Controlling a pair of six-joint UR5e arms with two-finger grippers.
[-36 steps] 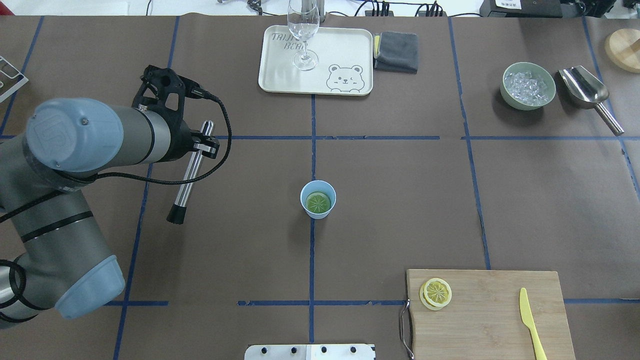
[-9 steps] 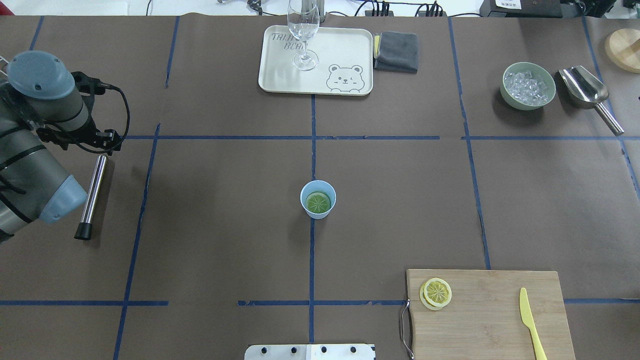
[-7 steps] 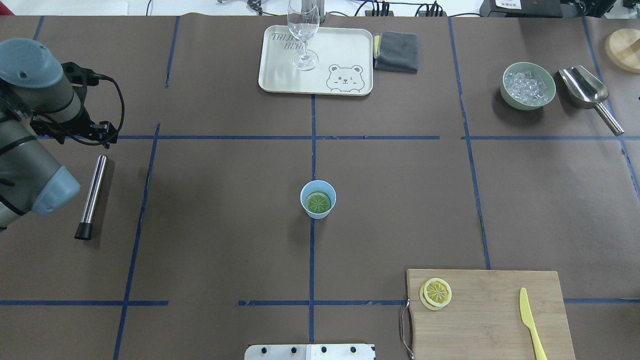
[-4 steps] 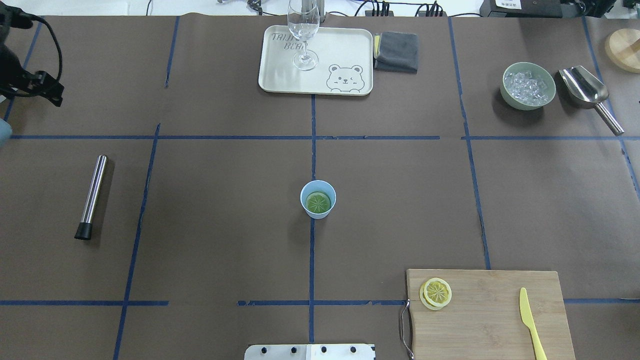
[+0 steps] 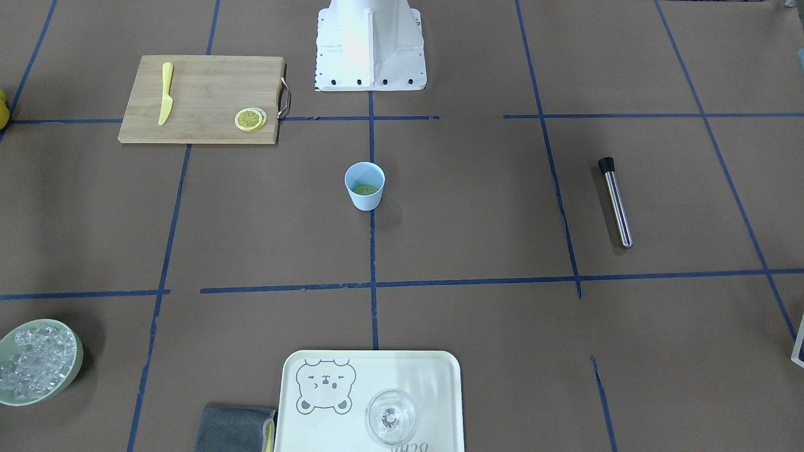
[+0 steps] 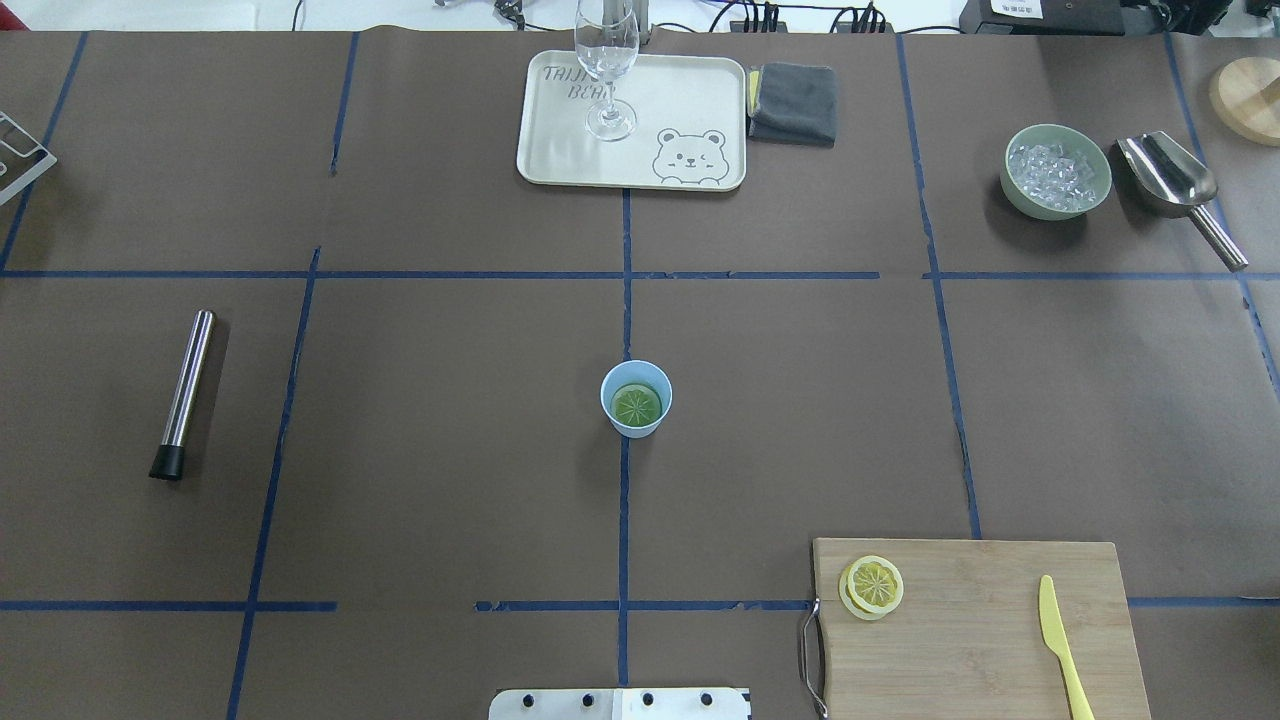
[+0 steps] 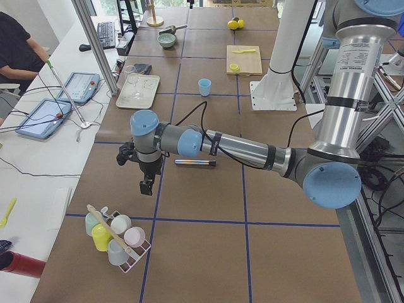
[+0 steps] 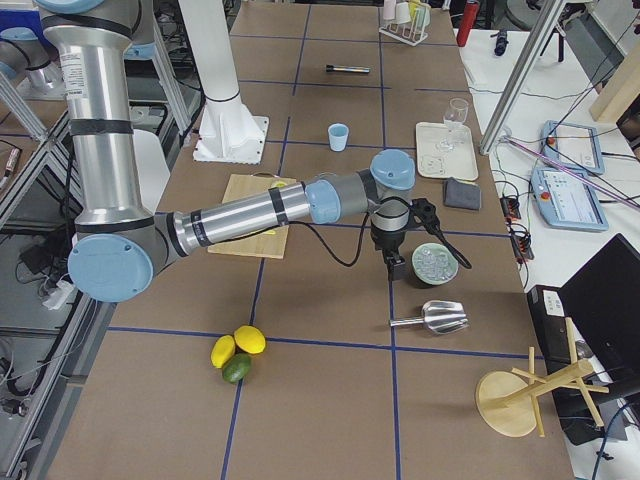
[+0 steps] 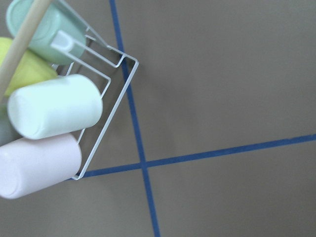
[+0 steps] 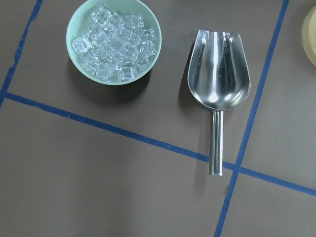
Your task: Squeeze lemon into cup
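Lemon (image 6: 637,405) flat in mid-bench cup (image 6: 640,430); left end effector (image 7: 146,187), right end effector (image 8: 397,267): both open and empty; my off-centre reach could topple cup.

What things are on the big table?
cup: one, pale blue, table centre
lemon slice: one, greenish-yellow, inside cup
spare lemon slices: two, yellow, stacked on cutting board
knife: one, yellow, on board
muddler: one, steel, robot's left side
wine glass: one, clear, on bear tray
cloth: one, grey, beside tray
ice bowl: one, green, beside steel scoop
whole lemons: two, yellow, beside lime
rack cups: several, pastel, left end
left arm: one, grey, by rack cups
right arm: one, grey, over ice bowl
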